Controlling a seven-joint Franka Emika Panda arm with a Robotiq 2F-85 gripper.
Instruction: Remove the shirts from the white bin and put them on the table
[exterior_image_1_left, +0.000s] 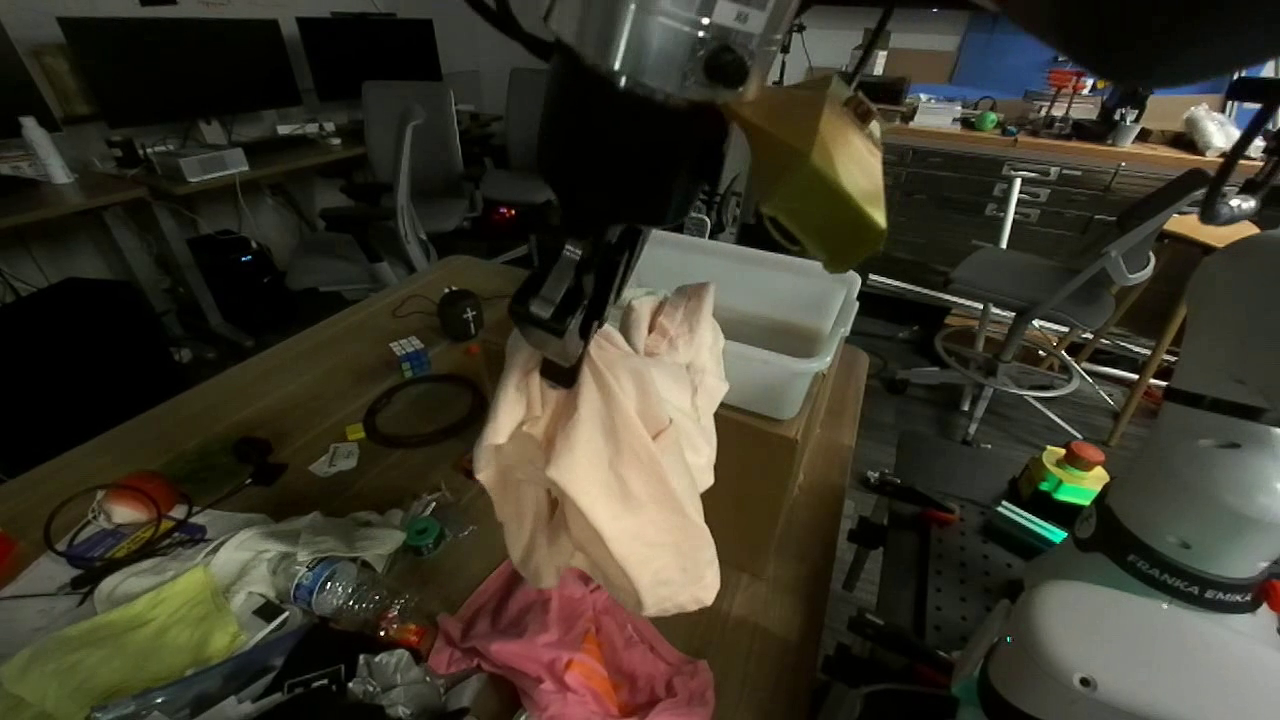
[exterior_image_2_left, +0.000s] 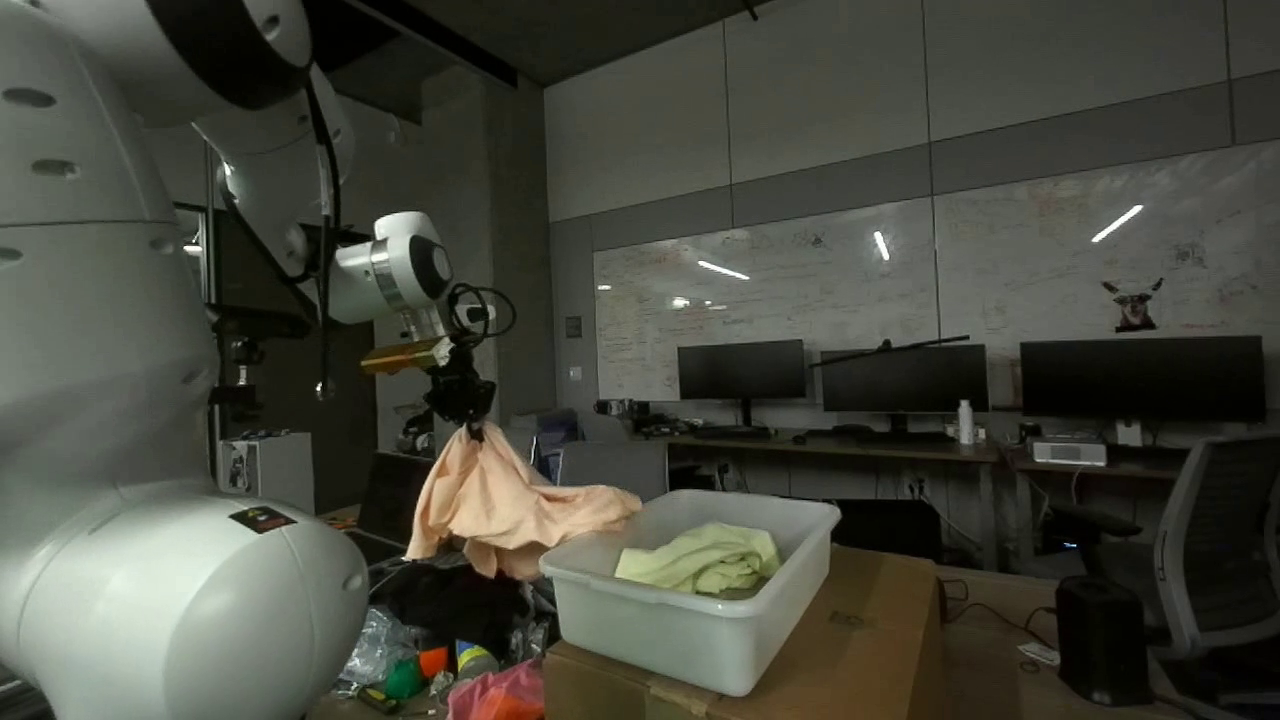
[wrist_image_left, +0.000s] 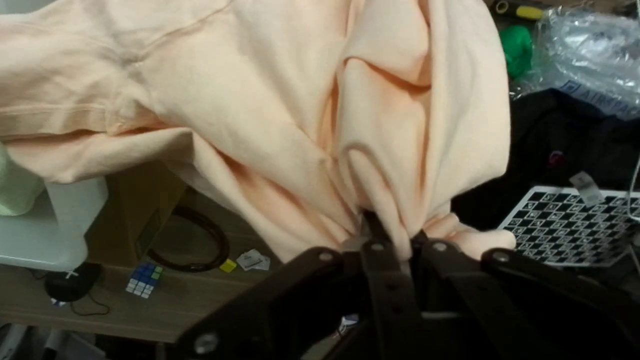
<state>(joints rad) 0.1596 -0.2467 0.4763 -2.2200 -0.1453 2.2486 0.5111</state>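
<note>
Peach shirt (exterior_image_2_left: 490, 490) aloft, yellow-green shirt (exterior_image_2_left: 705, 560) in bin (exterior_image_2_left: 655, 630)

Dim light overall; glare streaks the board (exterior_image_2_left: 800, 300) well beyond the fingers (wrist_image_left: 387, 270), which show near black; the shirt (wrist_image_left: 280, 100) at their tips is pale, softly shadowed

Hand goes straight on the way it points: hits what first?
Past the peach fabric shirt it holds, the hand perhaps meets the crumpled pink cloth below; the hanging shirt hides the exact line, and depth is unclear.
</note>
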